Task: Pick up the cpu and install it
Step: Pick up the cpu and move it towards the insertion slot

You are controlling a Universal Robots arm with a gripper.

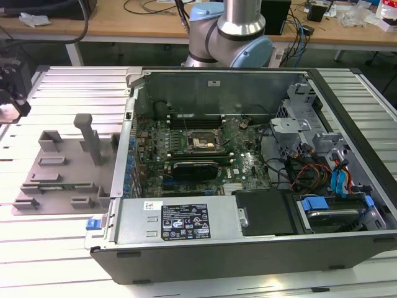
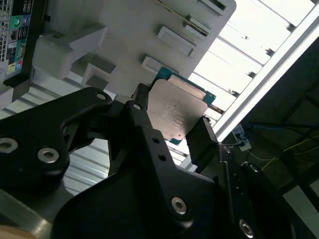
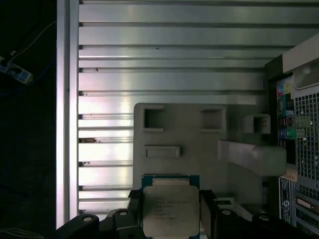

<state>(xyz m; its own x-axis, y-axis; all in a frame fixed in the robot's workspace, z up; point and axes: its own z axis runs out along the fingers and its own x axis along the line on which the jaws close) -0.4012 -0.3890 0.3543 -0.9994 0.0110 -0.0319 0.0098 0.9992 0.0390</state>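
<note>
Black fingers [image 2: 142, 107] of the one end effector [image 2: 174, 122] are clamped on the cpu [image 2: 175, 113], two of them, each pressing an opposite edge. In both wrist views the chip's pale silvery top faces the camera, with a thin green border showing along one side. In the first wrist view the cpu [image 3: 171, 211] is cut off by the frame edge, and the end effector [image 3: 171, 205] shows little more than its finger ends. How high the chip is held above what lies behind it cannot be told.

Behind the chip lies one grey plastic tray [image 3: 199, 144] with several low rectangular blocks. In the exterior view the tray [image 1: 62, 180] also carries one tall upright post [image 1: 87, 133]. Just beside the tray stands one open computer case [image 1: 248, 261]. On its board sits one dark square socket [image 1: 201, 144] with a metal rim, well apart from the tray. At the exterior view's left edge the dark end effector holding the cpu is cut off.

One robot arm [image 1: 232, 31] rises behind the case, its upper part out of frame. Tray and case rest on a table [image 1: 62, 87] of ribbed aluminium slats. A second, wooden table [image 1: 142, 22] with cables on it stands behind.
</note>
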